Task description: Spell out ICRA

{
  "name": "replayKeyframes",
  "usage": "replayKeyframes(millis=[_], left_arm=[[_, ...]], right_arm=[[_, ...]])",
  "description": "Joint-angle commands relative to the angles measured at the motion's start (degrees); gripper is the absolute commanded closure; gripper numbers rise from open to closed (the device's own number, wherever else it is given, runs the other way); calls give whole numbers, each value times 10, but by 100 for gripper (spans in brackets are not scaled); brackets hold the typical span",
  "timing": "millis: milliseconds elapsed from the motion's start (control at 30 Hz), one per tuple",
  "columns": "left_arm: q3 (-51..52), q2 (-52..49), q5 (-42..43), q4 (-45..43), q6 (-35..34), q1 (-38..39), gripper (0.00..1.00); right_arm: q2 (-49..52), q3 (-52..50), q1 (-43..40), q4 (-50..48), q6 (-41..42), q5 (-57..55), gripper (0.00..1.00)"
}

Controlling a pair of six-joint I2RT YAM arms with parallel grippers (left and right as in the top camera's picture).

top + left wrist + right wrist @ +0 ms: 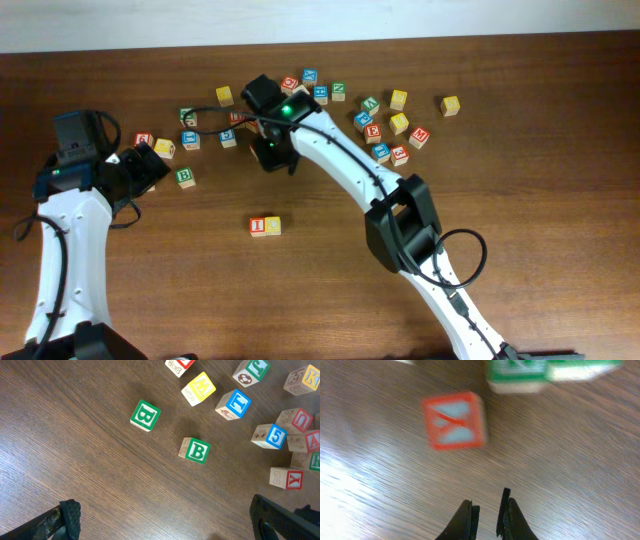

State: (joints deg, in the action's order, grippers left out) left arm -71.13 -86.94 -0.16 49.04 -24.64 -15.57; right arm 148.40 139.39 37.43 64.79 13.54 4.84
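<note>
The I cube (258,227) sits nearest my side of the table (560,190), with the C cube (273,226) touching it on its right, both letter faces up. I read this pair as the start of the word. It is set well apart from the loose cubes, I judge, so the row has room to grow to the right. I place everything else from this pair.

Straight beyond the pair, the right gripper (272,152) hangs at the near edge of the scatter. In its wrist view the right gripper's fingers stand almost together with only a slit between them, and they grip nothing. A red-framed cube (454,420) lies just ahead of them, not touching. It is too blurred to read, so I cannot call it the A. Past it are green cubes (515,372), cut off by the frame edge. I judge the fingers would have to spread before they could straddle any cube.

Beyond the pair and well off to its left, the left gripper (165,510) is spread wide and empty over bare wood. A green B cube (196,450) and a second green B cube (145,414) lie ahead of it. The word needs neither, so I think this arm is simply parked out of the way.

The rest of the scatter lies farthest from the pair. The R and the A are not yet in the row, and from overhead I cannot pick them out.
</note>
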Motion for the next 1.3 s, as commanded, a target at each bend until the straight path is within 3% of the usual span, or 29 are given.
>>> replayKeyframes(millis=[0,200,733,1000,1267], left_arm=[[-2,-1,4,1,-1,-3,1],[-2,-1,4,1,-1,-3,1],[-2,-1,4,1,-1,-3,1],[-2,-1,4,1,-2,-3,1],[-2,-1,4,1,-2,-3,1]], right_arm=[[10,0,-32,17,4,-10,91],[10,0,-61,-7,5,17,91],[12,-7,-40,-31,5,26,91],[12,-110,-24,-137,5,27,91],[12,-136,-3,-247,5,134,86]])
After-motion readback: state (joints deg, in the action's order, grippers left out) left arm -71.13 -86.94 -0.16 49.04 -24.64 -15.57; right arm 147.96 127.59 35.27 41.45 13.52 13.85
